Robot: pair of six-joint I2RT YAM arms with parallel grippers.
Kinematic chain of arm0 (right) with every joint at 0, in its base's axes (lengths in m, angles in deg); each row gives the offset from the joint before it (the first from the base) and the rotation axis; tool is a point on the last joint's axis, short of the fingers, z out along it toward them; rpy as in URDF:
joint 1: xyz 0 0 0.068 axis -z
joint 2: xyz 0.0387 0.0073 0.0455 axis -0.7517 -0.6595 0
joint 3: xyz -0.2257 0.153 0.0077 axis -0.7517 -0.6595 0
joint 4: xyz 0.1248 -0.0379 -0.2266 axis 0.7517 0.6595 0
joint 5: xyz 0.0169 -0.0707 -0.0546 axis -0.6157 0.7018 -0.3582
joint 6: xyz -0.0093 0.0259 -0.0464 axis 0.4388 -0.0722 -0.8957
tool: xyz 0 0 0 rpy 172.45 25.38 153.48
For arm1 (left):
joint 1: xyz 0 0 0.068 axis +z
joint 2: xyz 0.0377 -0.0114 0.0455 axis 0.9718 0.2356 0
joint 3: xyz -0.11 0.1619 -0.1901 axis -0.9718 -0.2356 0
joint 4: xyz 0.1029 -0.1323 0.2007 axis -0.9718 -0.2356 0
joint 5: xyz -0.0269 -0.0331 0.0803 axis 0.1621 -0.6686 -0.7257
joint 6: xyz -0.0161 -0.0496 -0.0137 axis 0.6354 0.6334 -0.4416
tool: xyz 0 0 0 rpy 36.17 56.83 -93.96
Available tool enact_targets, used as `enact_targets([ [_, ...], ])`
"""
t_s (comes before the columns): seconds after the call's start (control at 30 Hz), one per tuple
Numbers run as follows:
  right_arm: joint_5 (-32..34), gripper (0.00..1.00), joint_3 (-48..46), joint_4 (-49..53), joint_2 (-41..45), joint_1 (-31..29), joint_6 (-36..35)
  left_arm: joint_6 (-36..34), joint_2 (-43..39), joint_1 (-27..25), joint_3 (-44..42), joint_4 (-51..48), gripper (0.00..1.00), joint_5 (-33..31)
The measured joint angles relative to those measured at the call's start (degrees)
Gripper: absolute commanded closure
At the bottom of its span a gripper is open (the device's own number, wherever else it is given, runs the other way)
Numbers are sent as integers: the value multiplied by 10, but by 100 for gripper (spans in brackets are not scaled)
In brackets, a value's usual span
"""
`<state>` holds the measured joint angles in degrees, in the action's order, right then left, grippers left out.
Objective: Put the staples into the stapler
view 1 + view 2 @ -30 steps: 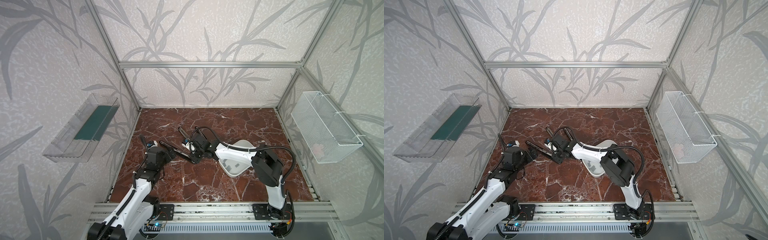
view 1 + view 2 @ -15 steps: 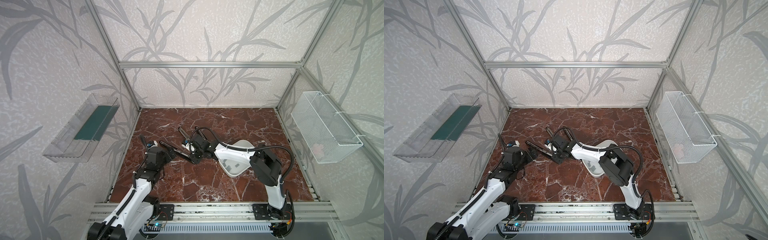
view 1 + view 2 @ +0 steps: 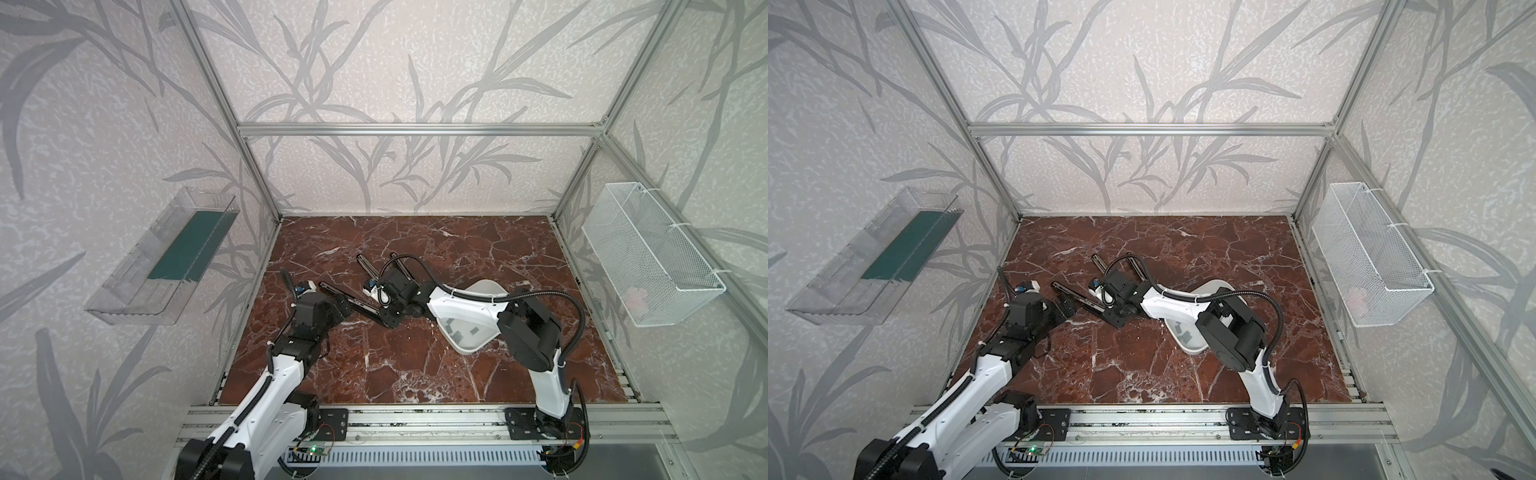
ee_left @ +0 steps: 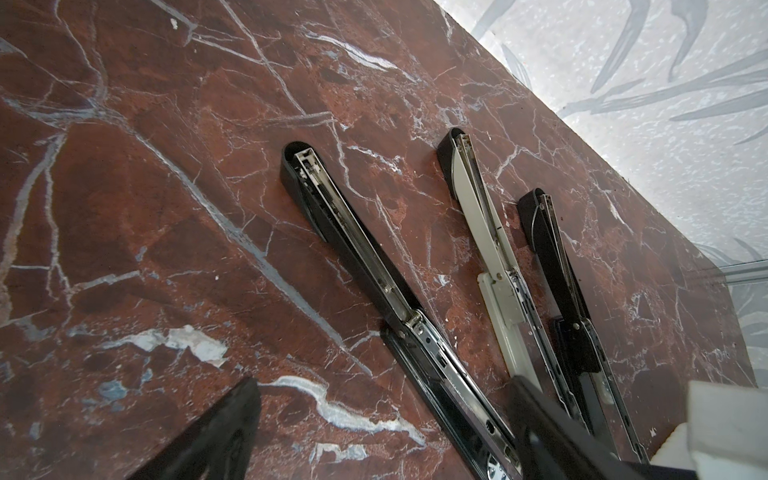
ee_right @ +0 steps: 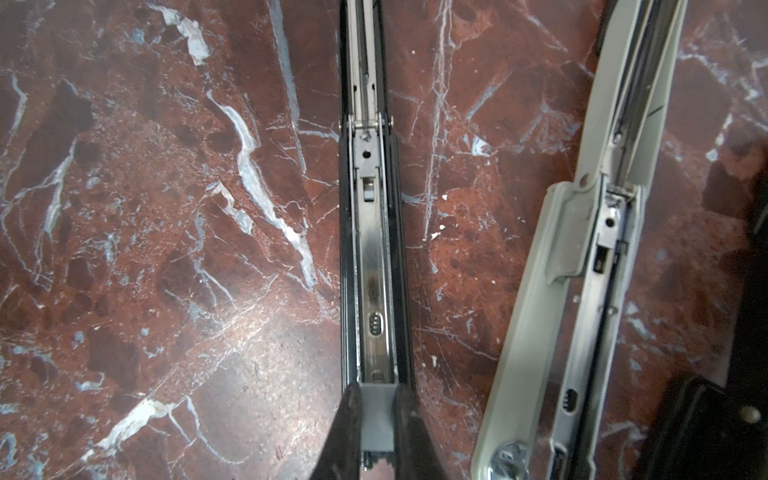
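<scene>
Right gripper (image 5: pixel 377 395) holds staples (image 5: pixel 376 417) at black stapler (image 5: pixel 374 257) channel's end, grey stapler (image 5: pixel 536 332) beside.

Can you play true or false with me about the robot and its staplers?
1. The right gripper pinches a grey staple strip. True.
2. The left gripper is shut. False: its jaws stand wide open and hold nothing.
3. The strip is lined up with the grey stapler. False: it is lined up with the open channel of the black stapler.
4. The white tray holds more staples. True.
</scene>
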<state>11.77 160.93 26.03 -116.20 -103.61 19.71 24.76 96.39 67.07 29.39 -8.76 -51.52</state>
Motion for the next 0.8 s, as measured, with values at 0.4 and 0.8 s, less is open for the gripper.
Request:
enact_targets([
  [0.4,1,97,7,-1,-6,0,-4,0,0,0,0,0,7,1],
  [0.8,1,97,8,0,-8,1,-9,0,-2,0,0,0,7,1],
])
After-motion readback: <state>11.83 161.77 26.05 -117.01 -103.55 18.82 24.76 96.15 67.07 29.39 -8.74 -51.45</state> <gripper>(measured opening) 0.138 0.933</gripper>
